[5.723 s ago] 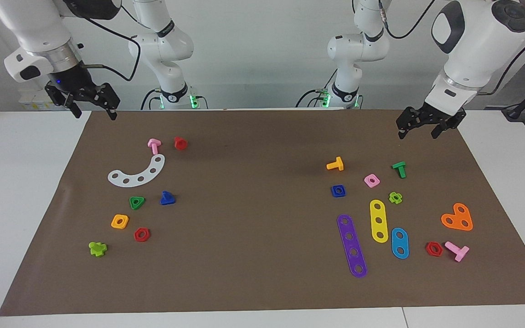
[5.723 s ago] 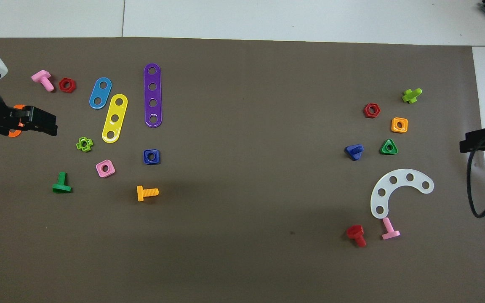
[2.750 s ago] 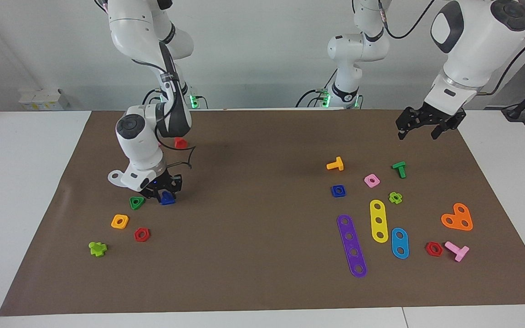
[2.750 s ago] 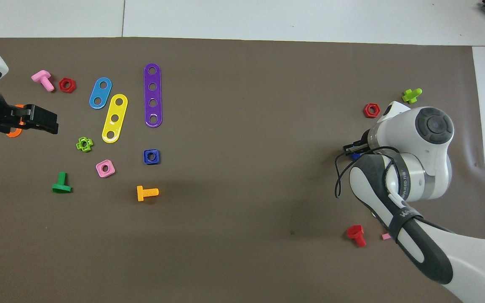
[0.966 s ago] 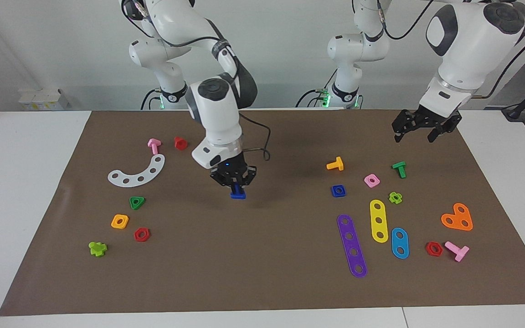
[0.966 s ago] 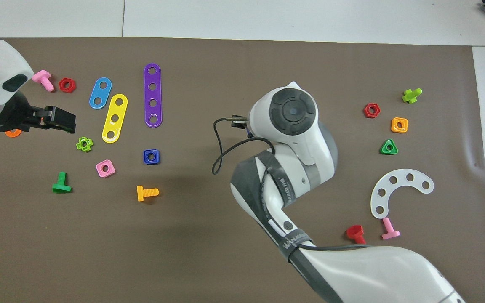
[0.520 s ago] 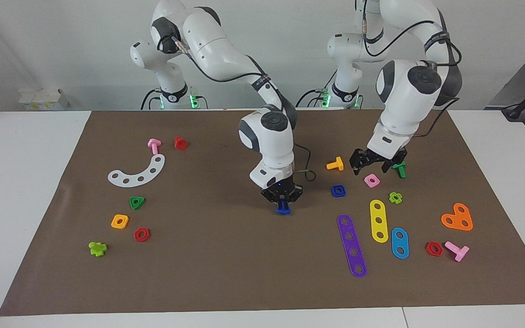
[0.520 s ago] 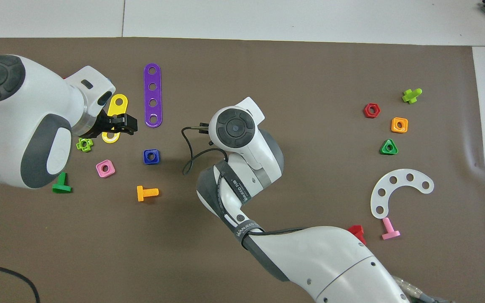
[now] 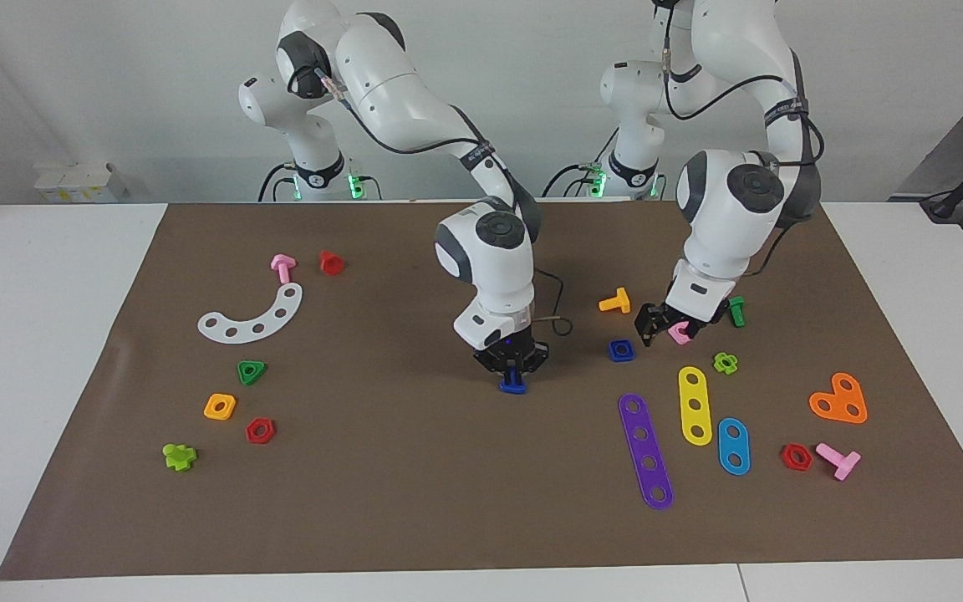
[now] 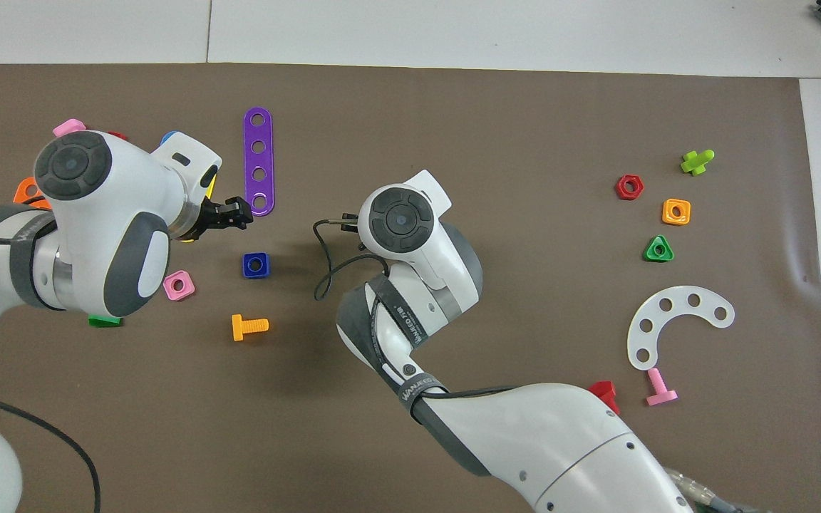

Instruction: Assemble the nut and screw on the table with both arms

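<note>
Two arms are in play now, which is the big change: a few seconds back the left gripper (image 9: 667,326) was parked up by the mat's corner at its own end, and now it has dropped in low, on the purple strip's side of the pink nut (image 9: 681,334) and right beside the nut (image 9: 620,350). Its fingers look spread, nothing between them. Going by that, I'd say it's lining up to grab the nut, though it's hovering just short of the blue one, so it may need to slide toward the right arm's end a bit.

The right gripper (image 9: 512,368) has carried the screw (image 9: 512,385) from its old spot next to the green nut (image 9: 251,371) over to the middle of the mat (image 9: 415,502). It's letting go of the screw, which is straight below the fingers, close to the mat or maybe touching it; I can't tell which. In the last half second it barely moved, and it's opening to leave the screw there. From above, the arm hides the screw completely.

So half the job is set up: screw in place, nut not yet picked up.

Stuff-wise it's all chunky glossy toy plastic. The nut is a dark-blue square block with a round hole, lying flat. The screw is the same blue, a flat head on a stubby shaft. The mat looks matte brown and smooth.
</note>
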